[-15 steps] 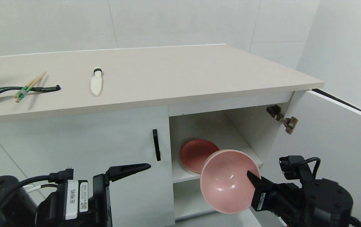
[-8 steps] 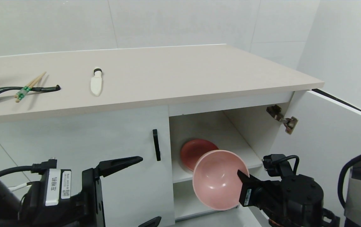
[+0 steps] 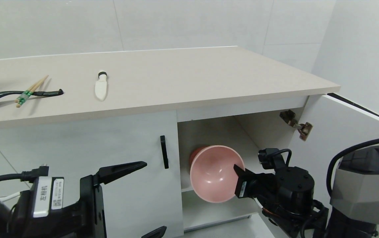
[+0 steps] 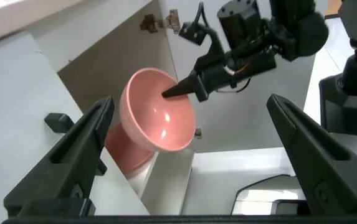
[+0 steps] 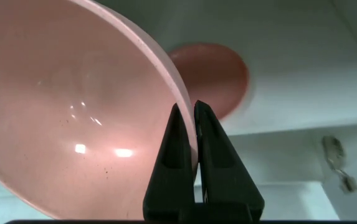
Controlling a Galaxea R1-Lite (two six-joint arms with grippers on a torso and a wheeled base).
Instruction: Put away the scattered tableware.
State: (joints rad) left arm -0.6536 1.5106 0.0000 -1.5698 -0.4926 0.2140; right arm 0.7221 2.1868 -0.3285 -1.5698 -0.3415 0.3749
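Right pincer (image 5: 187,115) is clamping the rim of the pink bowl (image 3: 213,173), one finger inside, one outside. The bowl is hanging tilted, mouth facing up and outward, at the front edge of the open cabinet's upper shelf (image 3: 263,164), just in front of the pink plate (image 5: 215,74) lying there; whether they touch cannot be told. Left pincer (image 3: 154,195) is hovering, jaws spread wide, before the closed door (image 3: 110,138). Chopsticks (image 3: 30,90), black spoon (image 3: 11,94) and white knife (image 3: 101,86) are lying on the bench (image 3: 192,76).
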